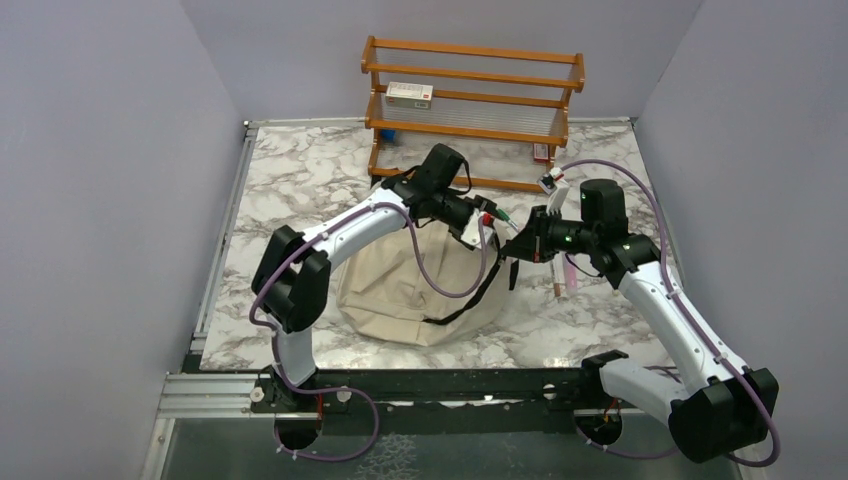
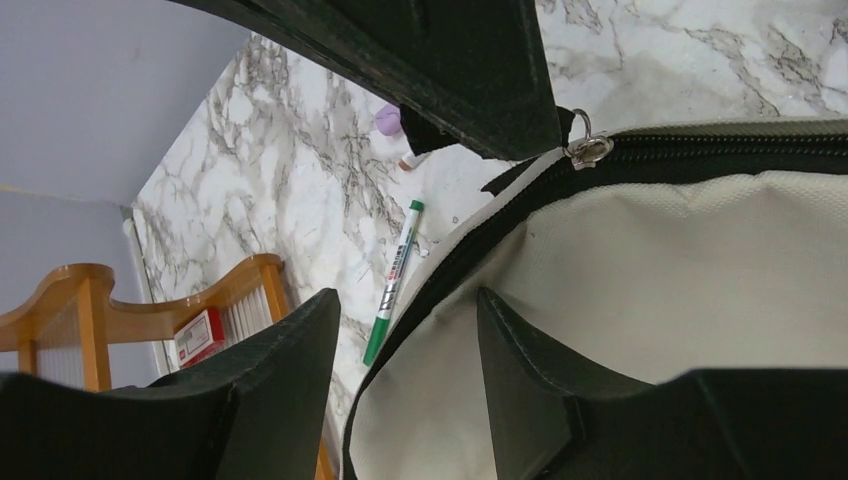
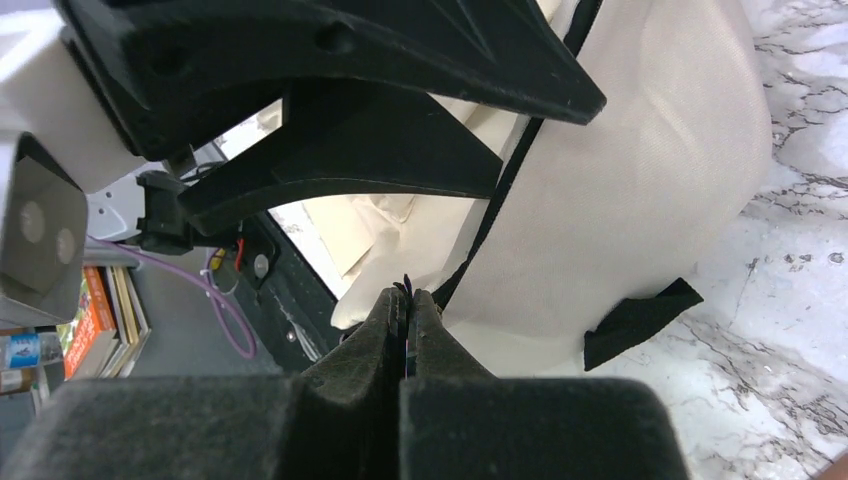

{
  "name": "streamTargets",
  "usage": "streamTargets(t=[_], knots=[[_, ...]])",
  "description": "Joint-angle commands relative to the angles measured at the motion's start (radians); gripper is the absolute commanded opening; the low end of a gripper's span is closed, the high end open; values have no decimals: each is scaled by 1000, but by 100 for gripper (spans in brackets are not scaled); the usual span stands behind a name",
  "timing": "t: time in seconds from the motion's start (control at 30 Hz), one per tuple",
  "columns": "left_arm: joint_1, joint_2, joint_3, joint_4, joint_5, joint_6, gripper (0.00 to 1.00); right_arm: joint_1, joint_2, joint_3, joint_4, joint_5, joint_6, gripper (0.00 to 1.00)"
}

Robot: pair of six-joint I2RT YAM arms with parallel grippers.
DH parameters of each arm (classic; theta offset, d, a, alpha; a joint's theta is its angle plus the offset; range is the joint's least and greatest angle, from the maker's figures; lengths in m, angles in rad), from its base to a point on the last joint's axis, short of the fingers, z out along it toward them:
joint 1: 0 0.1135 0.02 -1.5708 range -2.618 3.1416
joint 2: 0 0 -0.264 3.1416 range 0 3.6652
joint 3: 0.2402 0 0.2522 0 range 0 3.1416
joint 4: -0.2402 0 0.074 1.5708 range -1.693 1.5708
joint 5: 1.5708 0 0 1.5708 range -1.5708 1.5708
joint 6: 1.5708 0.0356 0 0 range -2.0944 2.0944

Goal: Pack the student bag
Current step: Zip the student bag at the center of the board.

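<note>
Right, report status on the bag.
Left pincer open, astride zipper edge of student bag. Right pincer shut beside bag. Green marker on table alongside.

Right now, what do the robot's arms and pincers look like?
The left arm and right arm are white rounded tubes joined by chunky black joints, with a thin purple cable looping along each. The left gripper and right gripper each end in two black, wedge-shaped fingers with a rough matte surface.

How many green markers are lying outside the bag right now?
1. The green marker lies on the table beside the student bag's zipper edge. Others may be hidden from view.
</note>
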Motion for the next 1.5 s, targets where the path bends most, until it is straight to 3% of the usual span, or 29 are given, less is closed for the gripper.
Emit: streamTargets(t=[0.0, 0.13, 0.3, 0.53, 0.67, 0.83, 1.03, 1.47], knots=[[-16, 36, 66, -127, -46, 107, 52, 3, -25, 10, 20, 14, -11, 0], [-35, 59, 85, -145, -93, 112, 36, 2, -26, 12, 26, 12, -10, 1], [-47, 100, 154, -149, -138, 58, 0, 2, -26, 15, 19, 21, -17, 1], [-47, 150, 258, -149, -284, -50, 0, 2, -23, 10, 12, 24, -36, 1], [-31, 192, 319, -132, -370, -125, 0, 2, 1, 14, 11, -53, -55, 1], [29, 241, 401, -100, -364, -262, 0, 3, 19, 2, 19, -134, -55, 1], [77, 251, 389, 66, -383, -443, 0, 3, 30, -48, 56, -202, -28, 1], [162, 284, 383, 325, -607, -782, 0, 39, 60, -164, 149, -244, 18, 0]])
